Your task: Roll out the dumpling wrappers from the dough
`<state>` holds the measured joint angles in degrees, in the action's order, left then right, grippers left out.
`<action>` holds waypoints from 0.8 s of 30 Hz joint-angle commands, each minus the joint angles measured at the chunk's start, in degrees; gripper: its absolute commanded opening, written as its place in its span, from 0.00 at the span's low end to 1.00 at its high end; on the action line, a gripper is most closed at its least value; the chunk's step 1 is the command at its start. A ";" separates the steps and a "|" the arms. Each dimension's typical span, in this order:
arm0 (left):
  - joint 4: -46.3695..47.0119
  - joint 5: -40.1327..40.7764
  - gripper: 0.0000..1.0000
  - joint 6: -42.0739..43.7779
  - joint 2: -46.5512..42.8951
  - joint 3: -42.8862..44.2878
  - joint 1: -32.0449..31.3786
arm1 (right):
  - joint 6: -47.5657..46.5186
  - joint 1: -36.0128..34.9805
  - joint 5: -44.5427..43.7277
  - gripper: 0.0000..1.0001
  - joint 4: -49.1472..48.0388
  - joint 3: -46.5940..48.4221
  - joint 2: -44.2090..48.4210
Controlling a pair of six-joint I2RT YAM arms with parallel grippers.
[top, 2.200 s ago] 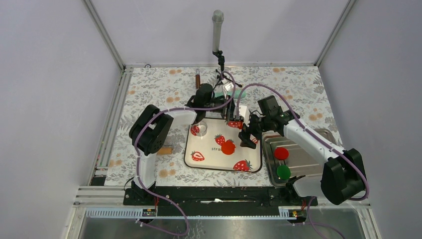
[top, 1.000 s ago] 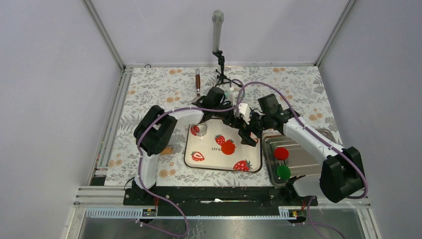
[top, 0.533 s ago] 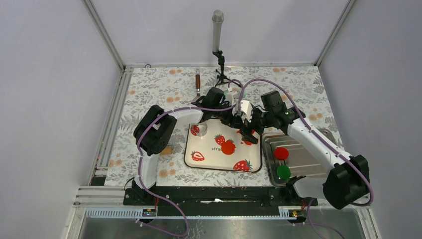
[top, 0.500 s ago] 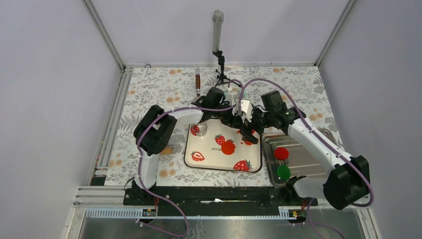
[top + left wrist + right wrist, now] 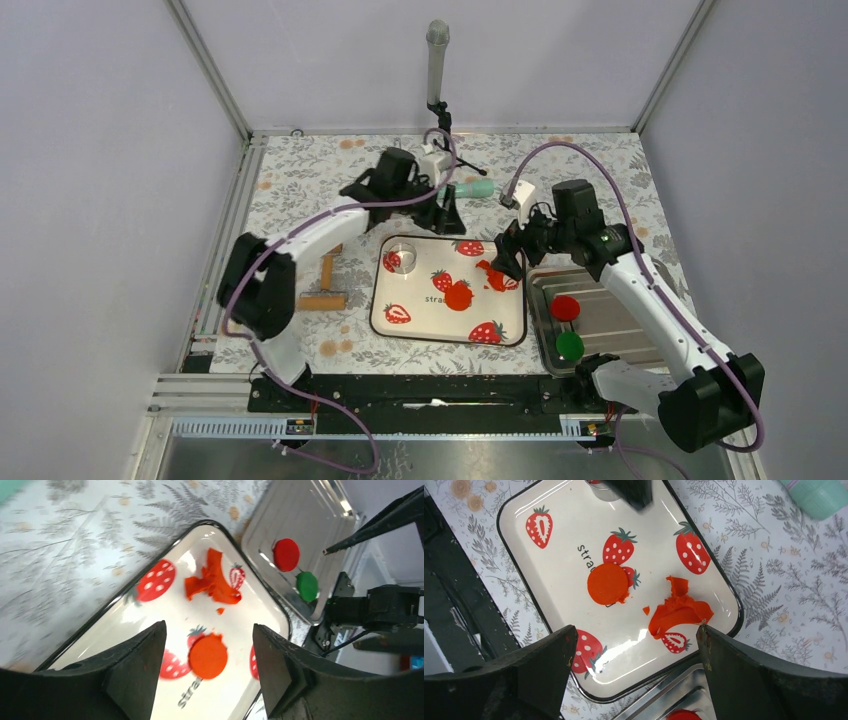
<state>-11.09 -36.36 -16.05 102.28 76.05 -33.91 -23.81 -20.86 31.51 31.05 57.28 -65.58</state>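
Strawberry tray (image 5: 414, 296) bears ragged dough (image 5: 497, 277), long axis left-right; left gripper (image 5: 209, 625), right gripper (image 5: 636, 627) spread

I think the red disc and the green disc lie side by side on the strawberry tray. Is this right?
No. The red disc and the green disc lie side by side on the metal tray; the top view shows it.

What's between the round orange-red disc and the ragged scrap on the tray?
Only a tiny orange-red clay crumb on bare strawberry-print tray; right wrist view shows it.
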 commanded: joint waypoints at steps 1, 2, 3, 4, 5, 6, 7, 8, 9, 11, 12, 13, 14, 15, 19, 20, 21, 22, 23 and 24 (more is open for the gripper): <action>-13.53 6.92 0.67 9.64 -9.03 -0.11 3.13 | 8.00 0.18 -3.13 0.94 -3.91 -1.79 1.05; -14.95 7.68 0.67 10.97 -11.07 -1.49 3.86 | 8.97 0.21 -4.37 0.92 -3.97 -1.44 0.46; -16.19 8.77 0.67 12.46 -13.10 -3.05 4.64 | 10.48 0.21 -5.90 0.90 -3.84 -1.01 -0.34; -17.55 9.84 0.67 14.28 -15.41 -4.71 5.38 | 11.63 0.21 -7.01 0.88 -3.71 -0.54 -1.08; -19.86 11.47 0.67 16.15 -17.37 -6.02 6.04 | 12.79 0.20 -7.94 0.85 -3.44 -0.17 -1.73; -21.63 13.77 0.67 17.79 -19.26 -7.10 6.84 | 14.43 0.21 -8.30 0.83 -3.40 0.09 -2.16; -22.75 16.26 0.67 18.26 -20.79 -8.02 8.02 | 15.18 0.21 -8.46 0.81 -3.38 0.34 -2.49; -25.30 18.91 0.67 17.94 -21.77 -8.83 9.57 | 16.22 0.19 -8.29 0.79 -3.18 0.61 -2.73; -27.50 22.09 0.67 16.81 -22.35 -9.33 12.13 | 16.36 0.21 -7.96 0.77 -2.61 1.09 -3.02; -31.38 25.79 0.67 16.24 -22.81 -10.48 16.00 | 16.31 0.21 -8.32 0.73 0.01 2.62 -4.02; -32.75 27.36 0.67 17.07 -22.73 -11.64 17.31 | 16.13 0.19 -9.15 0.72 1.78 3.45 -4.72; -33.83 29.04 0.67 17.80 -22.46 -12.29 17.98 | 16.02 0.21 -10.23 0.71 2.81 4.32 -5.15; -34.48 30.29 0.66 19.51 -22.20 -12.92 18.49 | 15.75 0.19 -10.94 0.70 3.40 4.78 -5.37; -34.55 31.15 0.66 20.31 -22.02 -13.56 18.95 | 15.33 0.21 -11.17 0.69 3.96 5.19 -5.38; -30.65 29.77 0.66 21.50 -21.32 -13.58 20.37 | 15.06 0.21 -13.10 0.62 4.15 5.34 -4.68; -28.44 27.80 0.66 21.58 -20.70 -12.83 20.42 | 15.18 0.21 -13.51 0.61 3.99 4.98 -4.66; -24.49 24.75 0.66 21.71 -19.97 -12.15 20.58 | 15.13 0.21 -13.40 0.60 3.90 4.62 -4.64; -20.73 20.88 0.65 22.03 -19.34 -11.58 20.70 | 15.04 0.21 -13.07 0.59 3.95 4.56 -4.76; -15.25 17.35 0.65 22.56 -18.71 -11.51 20.72 | 15.03 0.21 -12.67 0.58 4.17 4.76 -4.80; -8.66 14.04 0.65 22.84 -17.98 -11.71 20.73 | 15.00 0.22 -12.16 0.57 4.61 5.18 -4.93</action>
<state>-39.86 -11.20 4.21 82.46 61.65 -13.56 -9.10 -20.84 19.94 34.37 60.60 -70.98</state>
